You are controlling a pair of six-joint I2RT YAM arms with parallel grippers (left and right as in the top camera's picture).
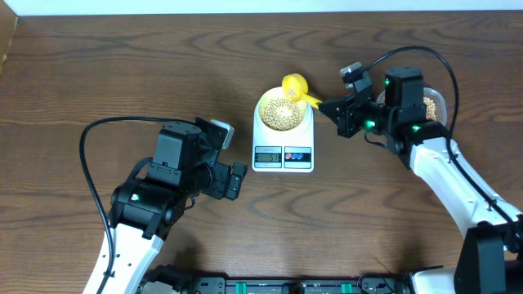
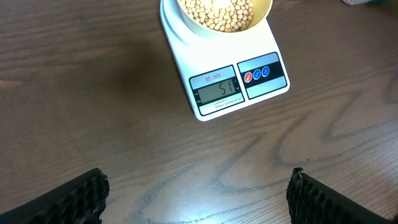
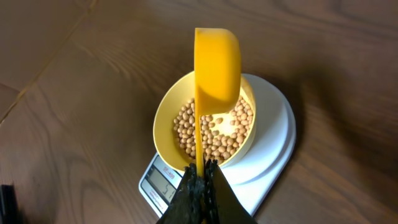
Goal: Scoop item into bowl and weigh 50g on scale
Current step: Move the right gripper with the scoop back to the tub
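Beans (image 3: 214, 134) fill the bowl (image 3: 163, 121) just beyond the right hand (image 3: 200, 180), clenched on a yellow scoop (image 3: 217, 68).

Wooden table (image 1: 122, 73); yellow scoop (image 3: 217, 68) tipped sideways; clear container (image 1: 439, 98) far right.

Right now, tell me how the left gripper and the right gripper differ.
The left gripper is open and empty; the right gripper is shut on the handle of the yellow scoop. The left gripper hangs over bare table beside the scale; the right gripper holds the scoop above the bowl of beans on the scale. Both are black two-finger grippers pointed toward the scale.
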